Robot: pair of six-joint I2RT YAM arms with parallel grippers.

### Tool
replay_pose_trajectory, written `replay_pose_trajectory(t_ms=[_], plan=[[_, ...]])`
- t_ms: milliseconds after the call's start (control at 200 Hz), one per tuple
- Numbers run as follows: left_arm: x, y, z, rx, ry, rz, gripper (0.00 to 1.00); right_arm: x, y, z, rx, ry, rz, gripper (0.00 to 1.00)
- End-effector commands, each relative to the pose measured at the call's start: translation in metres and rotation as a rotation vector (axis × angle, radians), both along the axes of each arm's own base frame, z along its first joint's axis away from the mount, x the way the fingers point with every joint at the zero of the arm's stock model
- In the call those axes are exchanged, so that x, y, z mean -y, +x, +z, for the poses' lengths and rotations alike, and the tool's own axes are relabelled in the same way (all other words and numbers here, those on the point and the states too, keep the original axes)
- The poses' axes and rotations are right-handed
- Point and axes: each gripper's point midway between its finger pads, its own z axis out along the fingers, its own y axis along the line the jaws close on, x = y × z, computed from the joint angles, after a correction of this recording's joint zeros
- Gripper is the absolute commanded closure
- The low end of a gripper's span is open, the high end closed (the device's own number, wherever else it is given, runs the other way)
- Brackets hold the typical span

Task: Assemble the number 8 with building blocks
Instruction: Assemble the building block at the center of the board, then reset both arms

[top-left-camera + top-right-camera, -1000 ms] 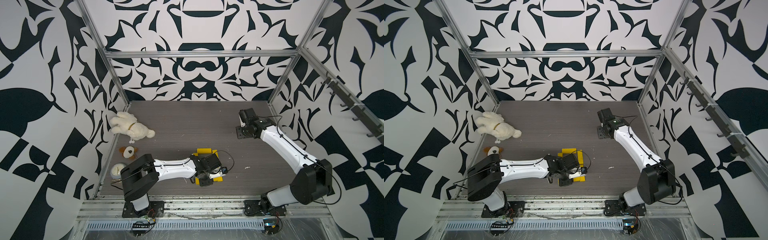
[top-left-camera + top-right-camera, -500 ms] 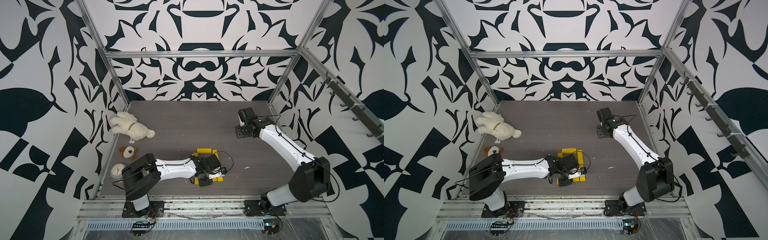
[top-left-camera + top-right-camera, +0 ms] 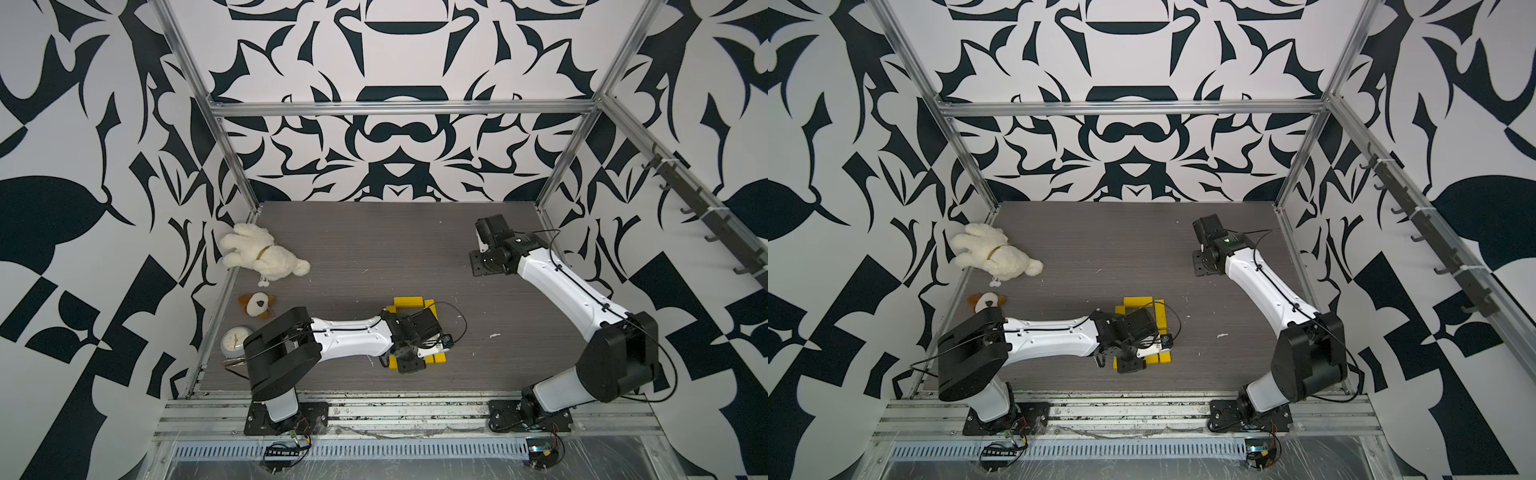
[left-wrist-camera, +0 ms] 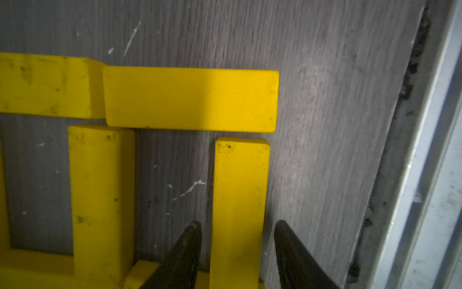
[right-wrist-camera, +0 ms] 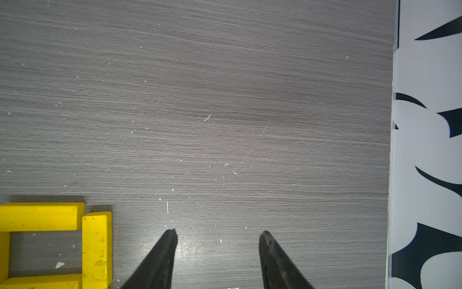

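Left pincer (image 4: 238, 222): its jaws are apart, one on each side of a yellow bar (image 4: 240, 187), and they are not squeezing it.
Yellow bar: it lies flat on the table (image 4: 325, 125), near the front edge. It makes the near end of the number 8 (image 3: 409, 301). There is a thin gap between it and the side bar (image 4: 191, 100).
What could go wrong: if the pincer lifts crooked, a finger may catch the bar and drag it, which would open up the near loop. The arm hangs low over the other bars, so a sideways swing may knock them.
Right pincer (image 5: 218, 232): its jaws are apart with nothing in them, over bare table past the 8.
Change: a second ago the left pincer was shut; now it is open. Both arms sit almost where they were.
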Motion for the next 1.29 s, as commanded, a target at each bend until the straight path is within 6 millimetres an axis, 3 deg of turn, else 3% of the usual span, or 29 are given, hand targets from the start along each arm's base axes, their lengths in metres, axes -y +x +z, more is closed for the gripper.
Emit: replay_pose_trajectory(t_ms=[0, 135, 290, 400, 500, 565, 600, 675, 700, 795, 910, 955, 1030, 1165, 1290], plan=[[-0.001, 0.002, -0.003, -0.001, 0.011, 0.017, 0.01, -0.002, 0.009, 0.02, 0.057, 0.022, -0.004, 0.45], [0.001, 0.02, 0.023, 0.075, -0.058, 0.062, 0.0, -0.003, 0.011, 0.022, 0.063, 0.029, -0.003, 0.45], [-0.005, 0.059, 0.094, 0.199, -0.2, 0.201, 0.01, -0.002, 0.008, 0.023, 0.069, 0.029, -0.003, 0.45], [-0.025, 0.087, 0.141, 0.355, -0.277, 0.346, 0.0, -0.001, 0.005, 0.021, 0.071, 0.035, -0.012, 0.45], [-0.072, 0.132, 0.173, 0.512, -0.3, 0.652, 0.01, -0.003, 0.004, 0.021, 0.099, 0.062, -0.011, 0.46], [-0.108, 0.156, 0.18, 0.526, -0.312, 0.85, 0.01, -0.012, 0.005, 0.024, 0.152, 0.114, 0.03, 0.45], [-0.128, 0.168, 0.176, 0.545, -0.295, 0.937, 0.01, -0.015, 0.006, 0.025, 0.191, 0.132, 0.045, 0.38], [-0.185, 0.185, 0.193, 0.712, -0.307, 1.166, 0.01, -0.013, 0.007, 0.032, 0.289, 0.137, 0.063, 0.02], [-0.203, 0.187, 0.197, 0.762, -0.316, 1.245, 0.01, -0.01, 0.007, 0.033, 0.326, 0.131, 0.062, 0.0], [-0.264, 0.182, 0.199, 0.823, -0.43, 1.473, 0.01, 0.004, -0.001, 0.046, 0.512, 0.103, 0.056, 0.01], [-0.309, 0.166, 0.194, 0.857, -0.654, 1.542, 0.01, 0.012, -0.018, 0.063, 0.8, 0.107, 0.095, 0.0], [-0.335, 0.157, 0.194, 0.916, -0.704, 1.607, 0.01, 0.024, -0.024, 0.068, 0.895, 0.102, 0.036, 0.0], [-0.362, 0.148, 0.184, 0.963, -0.742, 1.657, 0.01, 0.055, -0.032, 0.068, 0.944, 0.08, -0.156, 0.0], [-0.375, 0.147, 0.153, 0.944, -0.75, 1.669, 0.01, 0.082, -0.04, 0.04, 0.875, -0.057, -0.267, 0.0], [-0.381, 0.157, 0.127, 0.932, -0.742, 1.692, 0.01, 0.085, -0.042, 0.016, 0.888, -0.042, -0.3, 0.01]])
